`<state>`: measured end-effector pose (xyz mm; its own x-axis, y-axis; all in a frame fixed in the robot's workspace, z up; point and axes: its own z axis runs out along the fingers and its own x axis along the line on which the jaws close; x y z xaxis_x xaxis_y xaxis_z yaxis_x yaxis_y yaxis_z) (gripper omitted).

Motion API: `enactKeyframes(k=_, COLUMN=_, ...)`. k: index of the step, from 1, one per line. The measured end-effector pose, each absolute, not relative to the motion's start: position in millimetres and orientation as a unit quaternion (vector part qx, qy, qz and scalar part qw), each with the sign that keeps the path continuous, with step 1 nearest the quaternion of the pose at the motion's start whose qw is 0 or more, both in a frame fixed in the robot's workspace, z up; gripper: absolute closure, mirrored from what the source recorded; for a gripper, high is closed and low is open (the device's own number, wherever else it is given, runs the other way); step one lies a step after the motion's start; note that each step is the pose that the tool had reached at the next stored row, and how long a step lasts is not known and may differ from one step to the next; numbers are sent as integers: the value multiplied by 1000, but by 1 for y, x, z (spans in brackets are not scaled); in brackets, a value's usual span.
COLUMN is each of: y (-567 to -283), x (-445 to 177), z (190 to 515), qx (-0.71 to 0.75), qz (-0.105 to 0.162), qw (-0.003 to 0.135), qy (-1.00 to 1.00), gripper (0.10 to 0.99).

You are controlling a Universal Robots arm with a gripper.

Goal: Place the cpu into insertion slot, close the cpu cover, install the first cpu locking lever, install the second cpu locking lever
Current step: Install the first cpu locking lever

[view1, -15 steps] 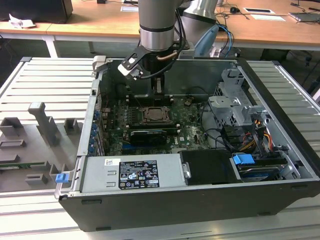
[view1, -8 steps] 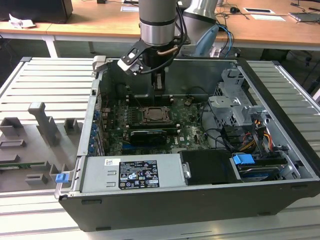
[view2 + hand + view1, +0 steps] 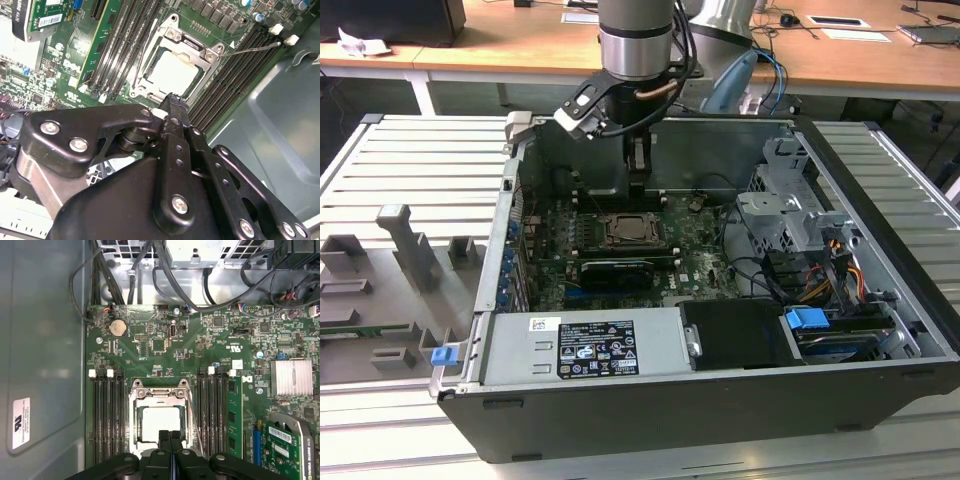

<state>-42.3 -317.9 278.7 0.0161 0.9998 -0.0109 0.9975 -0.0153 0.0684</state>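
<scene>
The cpu [image 3: 172,75] lies flat in the insertion slot [image 3: 134,412] on the green motherboard, its pale metal top showing through the cut-out of the cpu cover [image 3: 200,50], which lies down over it. One thin wire locking lever [image 3: 255,48] stands out from the socket over the memory slots; in the first wrist view this lever [image 3: 196,427] slants away from the socket's side. My gripper [image 3: 170,436] hangs just above the socket's edge, its black fingers [image 3: 175,107] shut together with nothing between them. In the exterior view the gripper [image 3: 638,180] sits over the socket [image 3: 635,232] inside the open case.
Black memory slots [image 3: 107,415] flank the socket on both sides, one holding a green memory stick [image 3: 234,412]. Cables [image 3: 165,270] run along the board's far edge. A silver heatsink [image 3: 291,376] and an expansion card [image 3: 287,440] sit to one side. The grey case wall [image 3: 42,350] is close.
</scene>
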Motion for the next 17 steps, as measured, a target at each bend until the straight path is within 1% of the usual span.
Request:
enactKeyframes(k=5, y=-318, x=-42, z=296, qx=712, qz=20, qw=28, qy=701, gripper=980)
enactKeyframes(k=17, y=-318, x=-42, z=314, qx=711, qz=20, qw=28, qy=703, gripper=980)
